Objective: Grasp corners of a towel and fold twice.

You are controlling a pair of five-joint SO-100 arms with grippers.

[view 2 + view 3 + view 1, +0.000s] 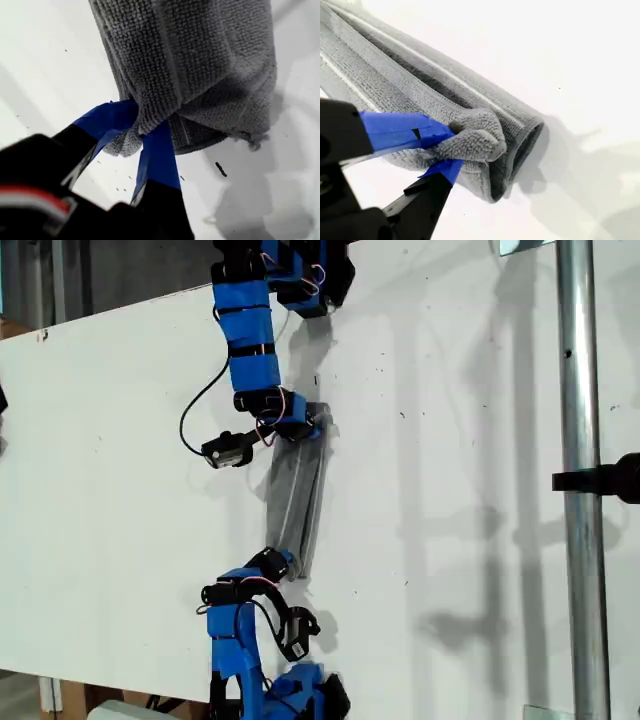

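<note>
Operator: Slippage at the jaws looks like the risk here. How firm is the grip?

Robot: My first gripper [142,132] is closed on a bunched edge of the towel [200,65], with only a small tuft between the blue tips. My second gripper [447,150] is clamped on a gathered corner [475,137] at the other end, where several layers curl open just beyond the tips.

Operator: So what would cause it to fail?

Robot: I think that if the grippers move apart or out of step, the cloth tightens and the thinner pinch lets go. The inner layers are not all caught, so they could sag or splay and spoil the second fold.

Operator: And where is the towel overall?

Robot: In the exterior view it is a narrow folded strip [297,505] running between the two grippers near the middle of the white table [450,490]. One arm [250,340] comes in from the view's top and the other arm [235,650] from its bottom. The upper one is my right arm and the lower one my left, but I cannot tell whether the strip is clear of the table.
</note>
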